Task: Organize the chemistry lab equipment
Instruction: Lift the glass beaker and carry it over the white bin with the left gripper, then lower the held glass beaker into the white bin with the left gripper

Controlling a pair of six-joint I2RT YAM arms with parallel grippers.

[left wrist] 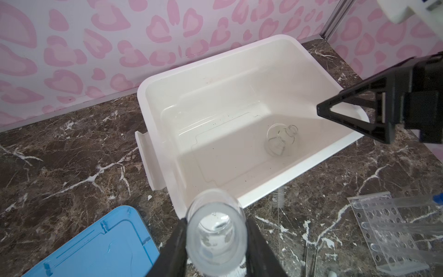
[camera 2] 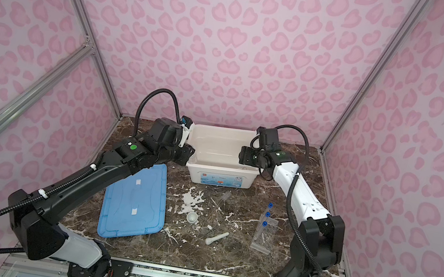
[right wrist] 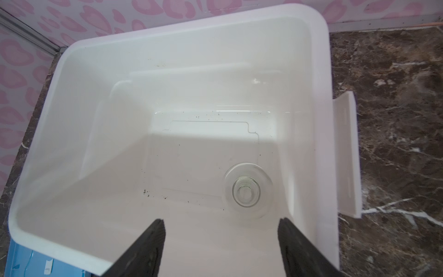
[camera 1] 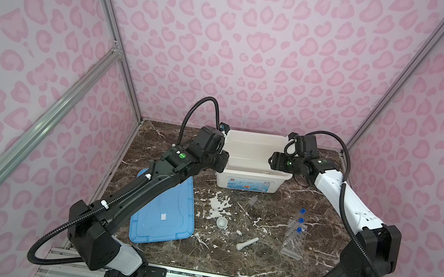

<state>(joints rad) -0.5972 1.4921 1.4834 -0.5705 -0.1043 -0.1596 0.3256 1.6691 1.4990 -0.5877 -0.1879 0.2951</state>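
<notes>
While the small pieces sit up front, both arms are out at the white bin (camera 1: pixel 250 181)!

Nearest me on the counter (camera 1: pixel 224 257), the white pestle (camera 1: pixel 247 243) lies flat, the small mortar bowl (camera 1: pixel 221 223) just behind it, the blue lid (camera 1: pixel 163 218) off to the left, and on the right three blue-capped test tubes (camera 1: pixel 301 220) lie along the clear tube rack (camera 1: pixel 293 244). Further back, the left fingers (left wrist: pixel 176 244) pinch a clear glass beaker (left wrist: pixel 215 235) at the bin's near left corner, and the right fingers (right wrist: pixel 143 247), spread wide and empty, hang over the bin's right side, directly above a clear glass flask (right wrist: pixel 247 190) standing upright on the bin floor.
</notes>
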